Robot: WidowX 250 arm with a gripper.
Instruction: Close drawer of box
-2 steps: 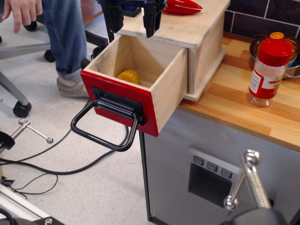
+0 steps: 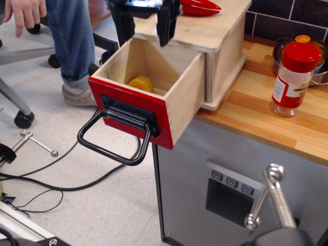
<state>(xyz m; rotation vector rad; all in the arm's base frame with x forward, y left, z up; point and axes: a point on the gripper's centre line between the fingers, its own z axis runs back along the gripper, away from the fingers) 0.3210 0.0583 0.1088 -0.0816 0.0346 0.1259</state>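
The pale plywood box stands on the wooden counter. Its drawer is pulled far out over the counter's edge. The drawer has a red front panel and a black looped handle hanging down. A yellow object lies inside the drawer. My gripper hangs at the top of the view, above the back of the open drawer. Its two black fingers stand apart with nothing between them.
A red object lies on the box top. A red-capped spice bottle and a metal bowl stand on the counter to the right. A grey cabinet is below. A person's legs, a chair wheel and cables are on the floor at left.
My gripper has shifted slightly, the fingers a little lower and further left. The drawer has not moved.
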